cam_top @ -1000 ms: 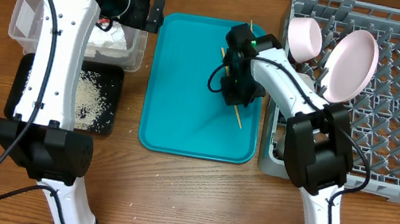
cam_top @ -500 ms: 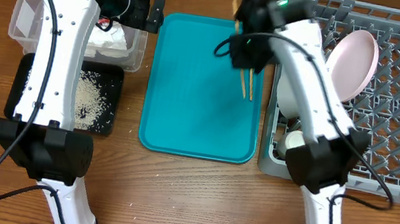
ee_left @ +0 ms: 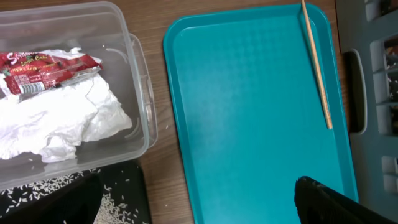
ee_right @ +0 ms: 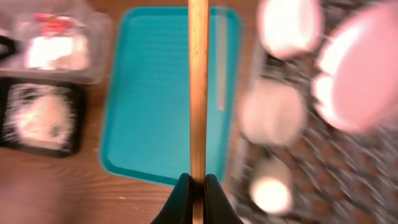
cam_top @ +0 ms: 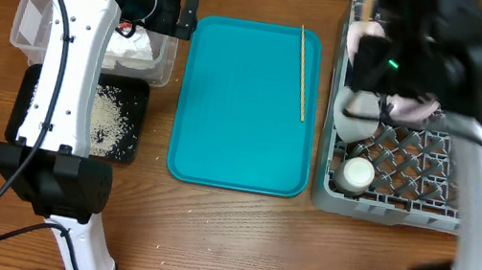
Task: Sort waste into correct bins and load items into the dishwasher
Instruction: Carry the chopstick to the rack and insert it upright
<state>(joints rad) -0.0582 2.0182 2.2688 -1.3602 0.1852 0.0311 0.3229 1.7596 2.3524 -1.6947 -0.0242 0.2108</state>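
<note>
My right gripper (ee_right: 198,185) is shut on one wooden chopstick (ee_right: 198,87) and holds it high above the far-left part of the grey dish rack (cam_top: 385,208). The second chopstick (cam_top: 301,72) lies on the teal tray (cam_top: 231,134) near its right edge. In the rack are the pink plate (ee_right: 360,81), a pink bowl, a white bowl (ee_right: 289,25) (ee_right: 273,112) and the white cup (cam_top: 356,173). My left gripper (ee_left: 193,205) is open and empty over the gap between the clear tub (cam_top: 32,15) and the tray. The tub holds the napkin (ee_left: 62,124) and the red wrapper (ee_left: 43,68).
The black tray (cam_top: 127,151) with loose rice (cam_top: 107,114) sits in front of the clear tub at the left. A few rice grains lie on the wood beside it. My raised right arm hides much of the rack in the overhead view.
My right gripper has lifted one chopstick off the teal tray and swung up and right over the dish rack. The other chopstick stays on the tray. The left arm has not moved.
</note>
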